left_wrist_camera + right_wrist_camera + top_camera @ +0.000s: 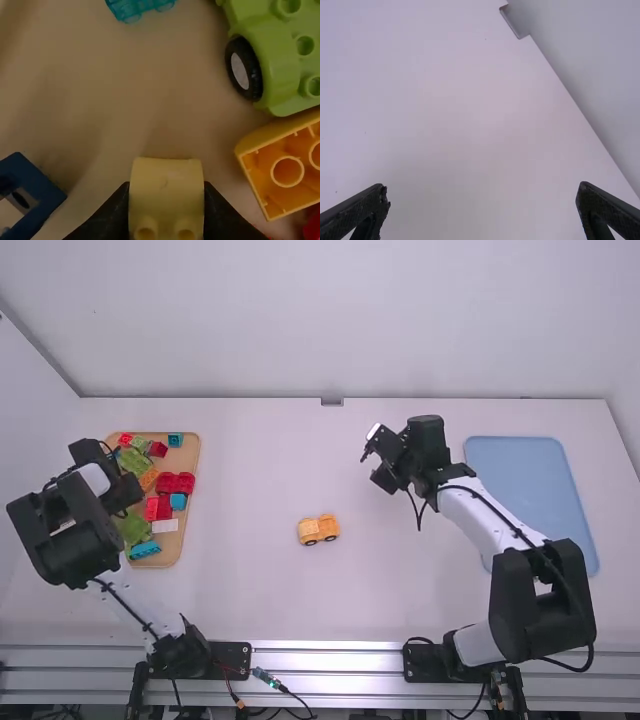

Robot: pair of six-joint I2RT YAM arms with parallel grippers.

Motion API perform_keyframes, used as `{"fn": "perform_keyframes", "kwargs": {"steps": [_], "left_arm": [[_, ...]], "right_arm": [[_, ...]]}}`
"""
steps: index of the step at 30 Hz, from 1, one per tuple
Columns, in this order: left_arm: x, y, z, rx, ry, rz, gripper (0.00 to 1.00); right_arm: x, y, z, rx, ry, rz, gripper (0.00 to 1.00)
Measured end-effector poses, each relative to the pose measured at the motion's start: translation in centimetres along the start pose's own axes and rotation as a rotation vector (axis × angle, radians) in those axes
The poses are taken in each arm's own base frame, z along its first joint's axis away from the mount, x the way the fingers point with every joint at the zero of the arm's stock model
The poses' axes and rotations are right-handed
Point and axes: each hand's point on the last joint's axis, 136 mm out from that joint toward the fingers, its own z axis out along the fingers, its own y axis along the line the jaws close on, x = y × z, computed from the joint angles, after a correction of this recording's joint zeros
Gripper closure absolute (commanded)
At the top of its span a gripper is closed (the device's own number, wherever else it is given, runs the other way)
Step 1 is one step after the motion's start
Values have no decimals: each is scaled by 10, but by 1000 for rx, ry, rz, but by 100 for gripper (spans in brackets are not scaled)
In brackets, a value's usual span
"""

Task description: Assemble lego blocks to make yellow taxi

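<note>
Provisionally logged build as partway. Found white table (pixel 250 470), wooden parts tray (pixel 190 455), right gripper (pixel 484 200) spread and empty, wheeled yellow base (pixel 319 529) mid-table, and yellow block (pixel 166 180) pinched in left gripper (pixel 166 205) over tray; judged carrying and seating it undone.

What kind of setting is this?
Probably a robotics lab workstation: two robot arms, the left and the right, mounted on a metal rail at a white table backed by a plain white wall.
</note>
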Motion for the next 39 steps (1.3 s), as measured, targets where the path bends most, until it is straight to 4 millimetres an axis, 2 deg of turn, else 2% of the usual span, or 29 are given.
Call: {"fn": "perform_keyframes", "kwargs": {"steps": [4, 6, 10, 14, 18, 21, 23, 26, 29, 33, 39], "left_arm": [[-1, -2, 0, 14, -5, -2, 60], [-2, -3, 0, 17, -6, -4, 49], [0, -3, 0, 16, 2, -5, 41], [6, -3, 0, 17, 25, -4, 44], [12, -3, 0, 18, 48, -3, 56], [13, -3, 0, 18, 53, -3, 59], [13, -3, 0, 18, 53, -5, 68], [14, -3, 0, 18, 55, -6, 75], [14, -3, 0, 18, 56, -4, 76], [13, -3, 0, 18, 52, -3, 66], [13, -3, -8, 18, 86, -22, 74]], "right_arm": [[1, 1, 0, -3, 4, 1, 1], [1, 1, 0, -4, 4, 0, 1], [1, 1, 0, -4, 4, 1, 1], [1, 1, 0, -4, 4, 1, 1], [1, 1, 0, -4, 4, 1, 1], [1, 1, 0, -4, 4, 1, 1], [1, 1, 0, -4, 4, 1, 1], [1, 1, 0, -4, 4, 1, 1], [1, 1, 0, -4, 4, 1, 1], [1, 1, 0, -4, 4, 0, 1], [1, 1, 0, -4, 4, 1, 1]]}}
